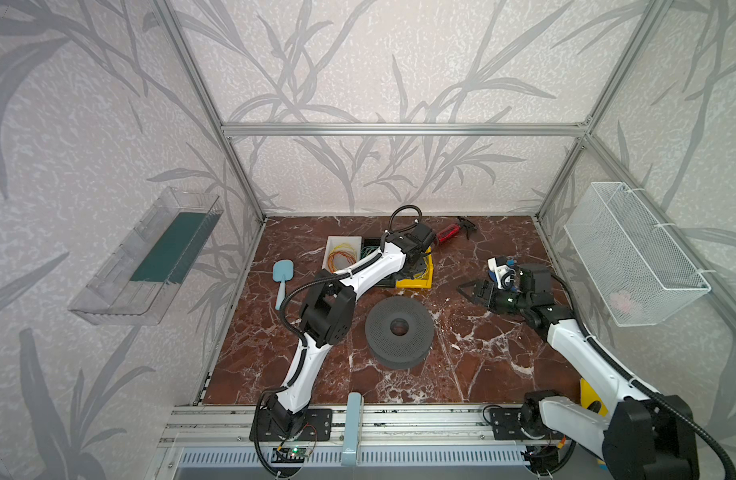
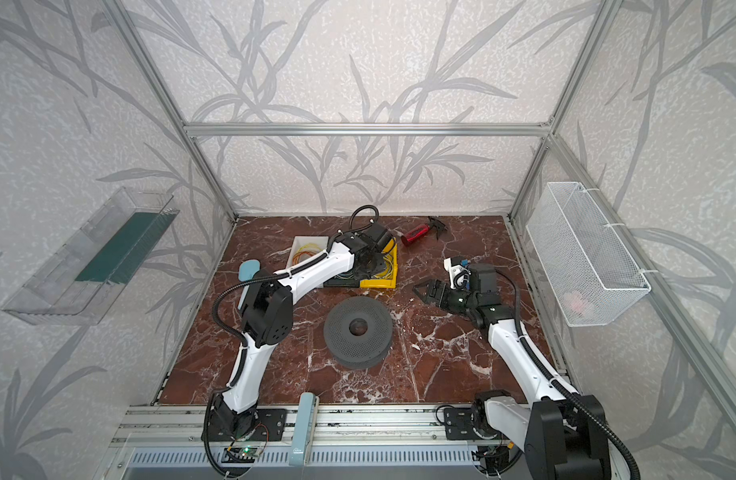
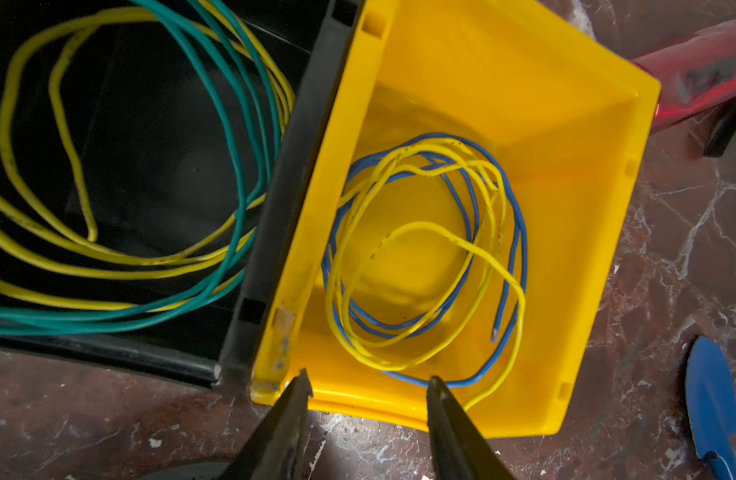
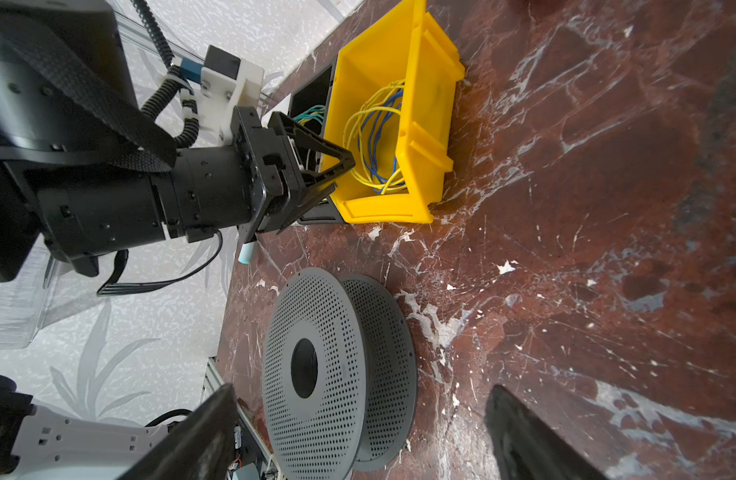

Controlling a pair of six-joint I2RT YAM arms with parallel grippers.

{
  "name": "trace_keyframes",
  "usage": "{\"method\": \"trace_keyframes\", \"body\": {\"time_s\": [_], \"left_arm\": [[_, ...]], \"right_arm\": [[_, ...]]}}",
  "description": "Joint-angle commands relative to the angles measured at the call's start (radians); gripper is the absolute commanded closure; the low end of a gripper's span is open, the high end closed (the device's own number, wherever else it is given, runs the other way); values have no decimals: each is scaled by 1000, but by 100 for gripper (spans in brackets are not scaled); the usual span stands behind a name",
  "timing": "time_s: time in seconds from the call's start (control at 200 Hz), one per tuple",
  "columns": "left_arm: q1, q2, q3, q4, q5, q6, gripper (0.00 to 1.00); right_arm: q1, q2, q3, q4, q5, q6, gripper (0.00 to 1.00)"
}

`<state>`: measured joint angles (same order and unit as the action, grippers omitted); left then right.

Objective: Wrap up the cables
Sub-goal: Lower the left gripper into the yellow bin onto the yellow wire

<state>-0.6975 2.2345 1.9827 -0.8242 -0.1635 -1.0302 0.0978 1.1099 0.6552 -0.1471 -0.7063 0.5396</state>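
Thin yellow cables [image 3: 420, 224] lie coiled with a blue wire inside the yellow bin [image 3: 566, 208]; more yellow cable [image 3: 2, 124] loops with green wire in the black bin beside it. My left gripper [image 3: 368, 380] hangs open over the yellow bin's near rim with nothing between its fingers, and it shows in the right wrist view [image 4: 343, 174] at that bin's edge. In both top views the left wrist covers the bin [image 1: 416, 283] [image 2: 379, 283]. To the right of the grey perforated spool [image 1: 399, 328] [image 4: 316, 374], my right gripper [image 1: 466, 287] [image 4: 358, 395] is open and empty above the table.
A white tray [image 1: 332, 243] of orange and yellow wires stands left of the black bin [image 3: 150, 166]. A red spray bottle [image 1: 449, 232] lies at the back, a light blue spatula [image 1: 281, 274] at the left. A wire basket [image 1: 632, 253] and a clear shelf [image 1: 146, 257] hang on the side walls.
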Motion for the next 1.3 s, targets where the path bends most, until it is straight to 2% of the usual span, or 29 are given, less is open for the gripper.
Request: {"method": "trace_keyframes", "body": {"time_s": [0.0, 0.56, 0.93, 1.299], "left_arm": [[-1, 21, 52, -55, -50, -31, 53], [-2, 54, 24, -33, -44, -87, 55], [1, 141, 135, -83, -68, -88, 57], [0, 169, 152, -62, -59, -82, 58]], "right_arm": [[-3, -25, 15, -32, -5, -29, 8], [-3, -30, -5, -18, 6, -28, 8], [-2, -30, -11, -17, 16, -30, 8], [-3, -23, -11, -13, 22, -32, 8]]}}
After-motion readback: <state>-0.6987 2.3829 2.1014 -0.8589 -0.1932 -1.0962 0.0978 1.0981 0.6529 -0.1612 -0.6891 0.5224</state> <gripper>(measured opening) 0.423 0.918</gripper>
